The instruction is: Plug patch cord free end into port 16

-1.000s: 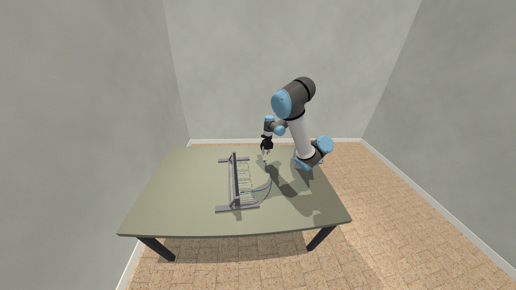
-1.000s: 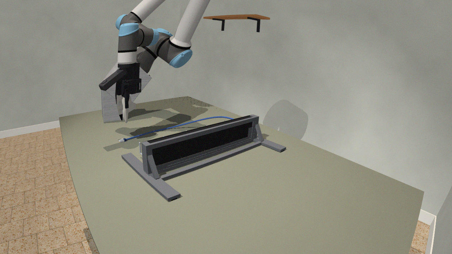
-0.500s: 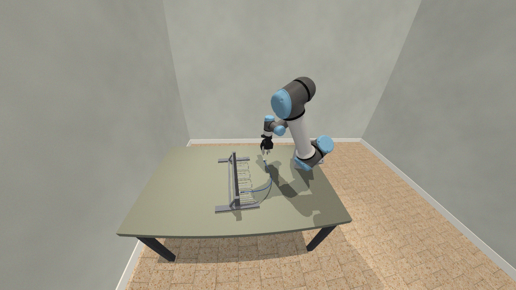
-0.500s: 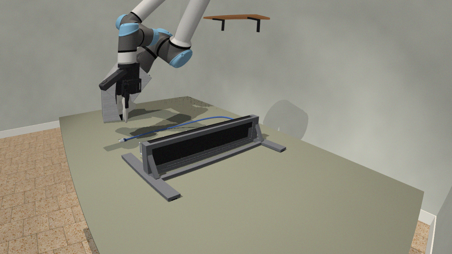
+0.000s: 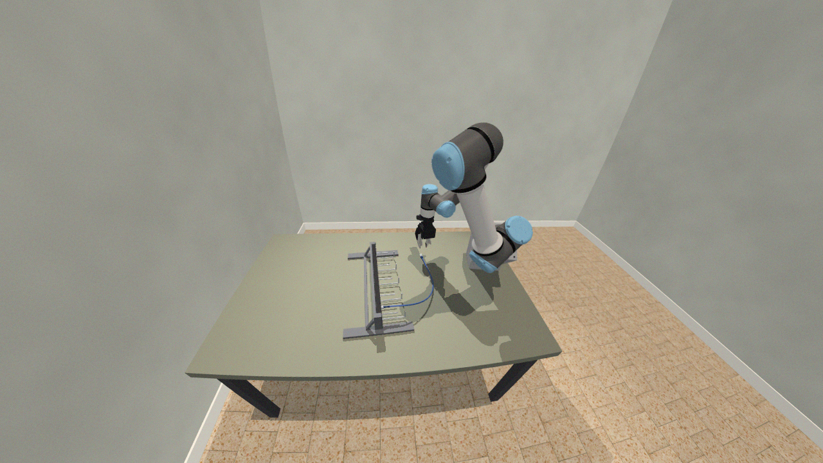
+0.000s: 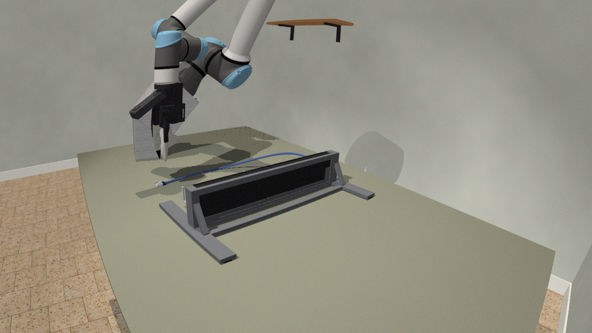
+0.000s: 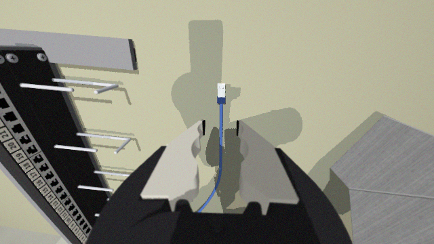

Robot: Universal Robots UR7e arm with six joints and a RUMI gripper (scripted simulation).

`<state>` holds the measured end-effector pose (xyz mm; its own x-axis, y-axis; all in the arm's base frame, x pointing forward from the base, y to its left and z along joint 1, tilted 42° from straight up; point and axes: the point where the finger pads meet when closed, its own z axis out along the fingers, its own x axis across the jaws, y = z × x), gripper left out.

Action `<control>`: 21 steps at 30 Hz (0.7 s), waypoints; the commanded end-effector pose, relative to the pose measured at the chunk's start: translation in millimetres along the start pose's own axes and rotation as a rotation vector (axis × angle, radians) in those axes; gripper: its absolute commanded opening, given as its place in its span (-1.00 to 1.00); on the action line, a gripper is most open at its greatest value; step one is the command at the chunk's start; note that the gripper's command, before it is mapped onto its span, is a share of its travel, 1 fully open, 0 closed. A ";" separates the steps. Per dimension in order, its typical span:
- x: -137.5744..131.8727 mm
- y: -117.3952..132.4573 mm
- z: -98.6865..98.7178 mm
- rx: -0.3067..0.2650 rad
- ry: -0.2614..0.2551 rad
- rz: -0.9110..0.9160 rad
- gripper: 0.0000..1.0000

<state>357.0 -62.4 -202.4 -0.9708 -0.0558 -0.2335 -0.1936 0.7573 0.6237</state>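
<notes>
In the middle of the wrist view, the two-jaw gripper [image 5: 424, 246] [image 6: 161, 159] [image 7: 220, 121] hangs with its fingers partly open and nothing between them, above the table [image 5: 299, 299] [image 6: 351, 265] [image 7: 339, 68]. The free RJ45 plug [image 5: 421, 255] [image 6: 159, 183] [image 7: 219, 92] of the blue patch cord [image 5: 433, 285] [image 6: 248, 160] [image 7: 221, 135] lies unplugged just above centre there, while the numbered patch-panel rack [image 5: 375, 281] [image 6: 264, 174] [image 7: 37, 88] stands upright at centre in the exterior view.

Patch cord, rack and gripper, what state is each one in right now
Gripper: partly open, holding nothing.
Free plug: unplugged, ungripped.
Cord: curved, one end at the rack.
Rack: upright.
</notes>
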 end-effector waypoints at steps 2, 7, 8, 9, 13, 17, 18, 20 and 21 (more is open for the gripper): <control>-0.2 -0.4 2.5 0.001 -0.001 0.000 -0.56; -0.2 -0.4 6.9 0.001 -0.001 0.000 -0.56; -0.2 -0.4 8.3 0.001 -0.001 0.000 -0.56; -0.2 -0.4 9.8 0.001 -0.001 0.000 -0.56; -0.2 -0.4 16.5 0.001 -0.001 0.000 -0.56; -0.2 -0.5 24.2 0.001 -0.001 0.000 -0.56; -0.2 -0.5 26.2 0.001 -0.001 0.000 -0.56; -0.2 -0.5 26.2 0.001 -0.001 0.000 -0.56; -0.2 -0.5 28.3 0.001 -0.001 0.000 -0.56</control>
<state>360.0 -47.4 -219.3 -0.9708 -0.0560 -0.2333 -0.1937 0.7569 0.6242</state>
